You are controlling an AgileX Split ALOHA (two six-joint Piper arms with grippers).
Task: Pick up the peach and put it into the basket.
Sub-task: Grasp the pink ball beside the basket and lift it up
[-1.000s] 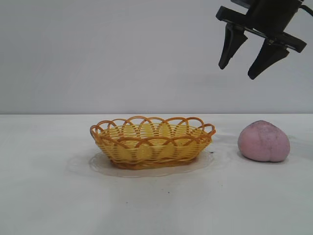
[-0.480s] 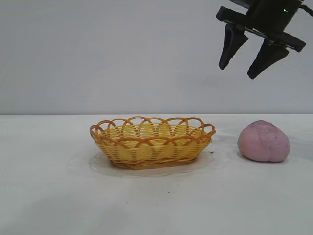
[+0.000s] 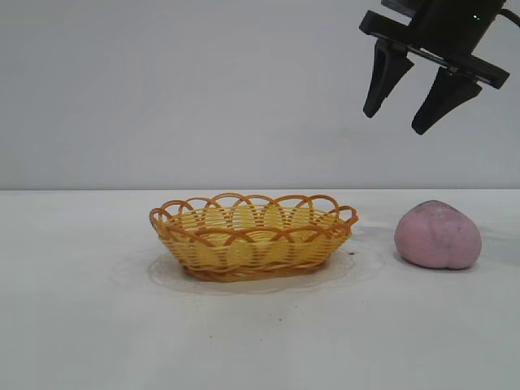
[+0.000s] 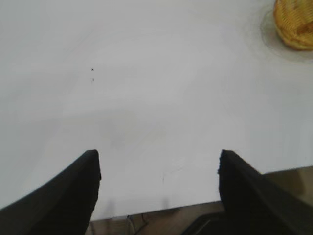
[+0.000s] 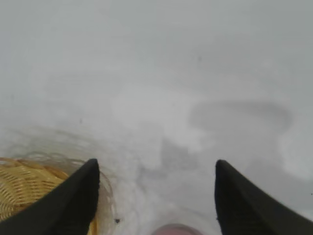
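The peach [image 3: 438, 235] is seen resting on the white bench [image 3: 260, 341], well to the right of the empty wicker basket [image 3: 253, 236]. High above the peach, the right gripper [image 3: 404, 106] is held with fingers apart, nothing between them. The left gripper [image 4: 159, 169], fingers likewise apart and empty, is shown over bare bench, far from the basket.
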